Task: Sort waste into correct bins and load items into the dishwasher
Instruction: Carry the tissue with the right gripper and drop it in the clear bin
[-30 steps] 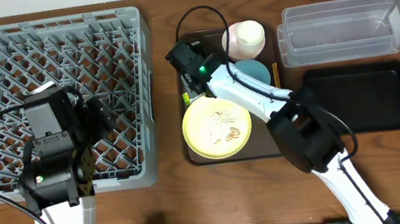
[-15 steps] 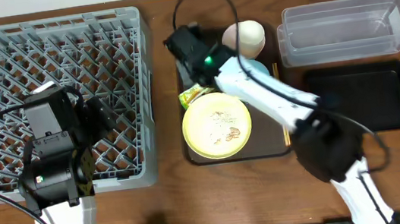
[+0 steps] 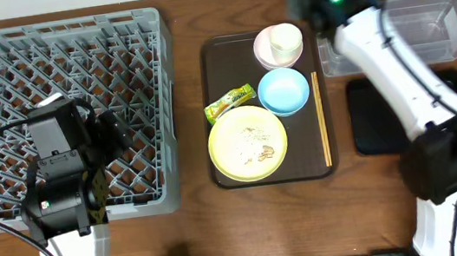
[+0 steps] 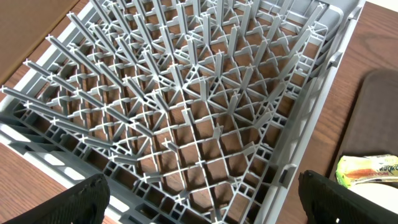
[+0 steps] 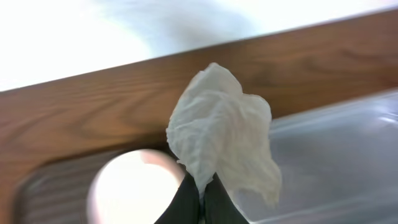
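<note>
Now: right gripper point(image 5: 200, 194) clamped on napkin point(image 5: 224, 143), hanging by tub's point(image 3: 396, 33) 9 o'clock end. Left gripper point(image 4: 211, 208) spread wide over rack point(image 3: 69, 42), table's 9 o'clock. Nothing binned or racked yet: wrapper point(image 3: 230, 103), plate point(image 3: 232, 158) with scraps point(image 3: 257, 146), blue bowl point(image 3: 283, 91), pink bowl point(image 3: 264, 49), cup point(image 3: 285, 40), chopsticks point(image 3: 321, 117) all on tray point(image 3: 213, 60).

Bright, even light is falling from above, casting soft shadows beside the dish rack point(image 3: 69, 42) on the table point(image 3: 198, 237). The right wrist view is smearing with motion blur, its top washing out white behind the napkin point(image 5: 224, 137).
</note>
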